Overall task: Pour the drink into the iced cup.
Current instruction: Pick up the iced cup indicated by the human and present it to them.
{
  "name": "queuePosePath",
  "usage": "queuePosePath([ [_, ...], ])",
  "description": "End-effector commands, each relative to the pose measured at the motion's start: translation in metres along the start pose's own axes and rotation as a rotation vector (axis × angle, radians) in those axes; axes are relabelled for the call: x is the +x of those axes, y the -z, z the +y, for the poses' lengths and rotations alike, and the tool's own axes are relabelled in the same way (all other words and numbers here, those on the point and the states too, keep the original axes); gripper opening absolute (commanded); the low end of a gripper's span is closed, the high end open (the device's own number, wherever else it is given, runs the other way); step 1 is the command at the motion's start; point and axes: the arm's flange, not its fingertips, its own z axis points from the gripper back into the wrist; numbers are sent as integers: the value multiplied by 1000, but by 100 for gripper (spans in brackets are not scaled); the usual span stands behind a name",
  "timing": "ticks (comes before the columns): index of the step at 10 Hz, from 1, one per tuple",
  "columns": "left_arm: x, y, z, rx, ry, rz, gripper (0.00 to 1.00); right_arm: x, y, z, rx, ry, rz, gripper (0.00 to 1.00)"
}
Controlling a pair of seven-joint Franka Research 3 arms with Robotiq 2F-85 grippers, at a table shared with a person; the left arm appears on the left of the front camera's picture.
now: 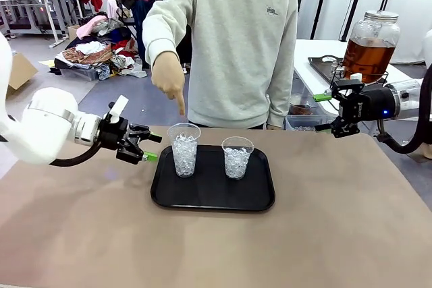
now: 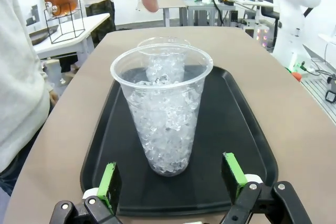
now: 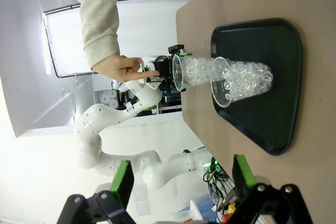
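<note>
left gripper (image 1: 152, 148): gaping, empty, by tray (image 1: 202, 200) left-edge cup (image 1: 184, 152) (hand (image 1: 169, 75) pointing) | right gripper (image 1: 324, 111): gaping, empty

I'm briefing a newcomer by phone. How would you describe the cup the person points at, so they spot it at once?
On the brown table lies a black tray holding two clear cups of ice. Take the left cup, nearest the left pincer. Unlike its neighbour, it stands under the person's hand with its downward-pointing finger.

Person's finger (image 1: 181, 107) hovers over 1 iced cup (image 1: 184, 150).
</note>
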Motion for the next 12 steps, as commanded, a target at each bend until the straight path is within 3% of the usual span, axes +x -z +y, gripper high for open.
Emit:
queuePosePath([
  [1, -5, 3, 3, 32, 28, -45, 100, 1, -1, 2, 0, -3, -2, 100],
  [12, -10, 42, 11, -5, 34, -85, 100, 1, -1, 2, 0, -3, -2, 100],
])
